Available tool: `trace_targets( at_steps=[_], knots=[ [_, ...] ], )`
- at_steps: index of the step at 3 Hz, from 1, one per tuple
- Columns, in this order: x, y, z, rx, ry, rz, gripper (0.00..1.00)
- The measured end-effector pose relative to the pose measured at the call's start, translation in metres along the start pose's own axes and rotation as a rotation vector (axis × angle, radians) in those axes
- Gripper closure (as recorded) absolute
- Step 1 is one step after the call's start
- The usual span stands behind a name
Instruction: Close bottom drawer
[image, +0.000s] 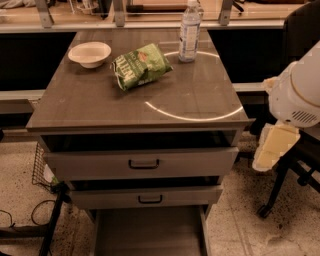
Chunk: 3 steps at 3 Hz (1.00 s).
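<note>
We're looking at a worktop (100, 100) of smooth wood-grain laminate, glossy enough to carry a bright ring of reflected light. On it sit a matt off-white bowl (90, 53), a crinkled, shiny green chip bag (141, 66) and a clear plastic water bottle (189, 31). Down low the bottom drawer (150, 232) shows us a flat, matt grey floor, and at the right edge, beside the cabinet, the pincer (272, 147) hangs in smooth cream plastic under a glossy white arm housing (300, 90), above the rough speckled floor (20, 165).
</note>
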<state>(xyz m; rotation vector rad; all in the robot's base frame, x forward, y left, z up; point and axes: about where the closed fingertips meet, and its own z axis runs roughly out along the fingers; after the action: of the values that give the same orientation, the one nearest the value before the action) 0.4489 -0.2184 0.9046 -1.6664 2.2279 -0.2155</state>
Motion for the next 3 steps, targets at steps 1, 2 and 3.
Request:
trace_targets(
  at_steps=[1,2,3],
  knots=[
    [0.02,0.025,0.044,-0.008,0.003,0.008,0.0],
    [0.045,0.071,0.094,-0.019,-0.009,0.017,0.0],
    [0.062,0.115,0.139,-0.035,-0.032,0.035,0.0]
  ],
)
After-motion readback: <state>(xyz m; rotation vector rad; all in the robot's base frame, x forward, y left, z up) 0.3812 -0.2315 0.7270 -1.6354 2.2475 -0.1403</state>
